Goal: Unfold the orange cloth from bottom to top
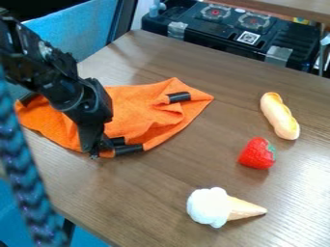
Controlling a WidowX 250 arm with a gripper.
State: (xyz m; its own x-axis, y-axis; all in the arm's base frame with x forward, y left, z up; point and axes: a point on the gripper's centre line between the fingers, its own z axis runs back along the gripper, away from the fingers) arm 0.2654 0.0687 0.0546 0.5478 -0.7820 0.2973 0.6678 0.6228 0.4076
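The gripper [97, 148] comes down from the upper left and stands at the near edge of the orange cloth [135, 108], its tips low beside the black-taped corner. Whether it holds any fabric cannot be made out. The cloth lies rumpled on the left part of the table, with creases and a raised fold toward its right side. Black tape marks one spot near its right corner, others at its near edge close to the gripper, and one at its far left, partly behind the arm.
On the wooden table [161, 193] lie a toy bread [279, 116], a strawberry [258, 153] and an ice cream cone [222, 207], all right of the cloth. A blue braided cable [29, 178] crosses the left foreground. A black case [238, 34] stands behind the table.
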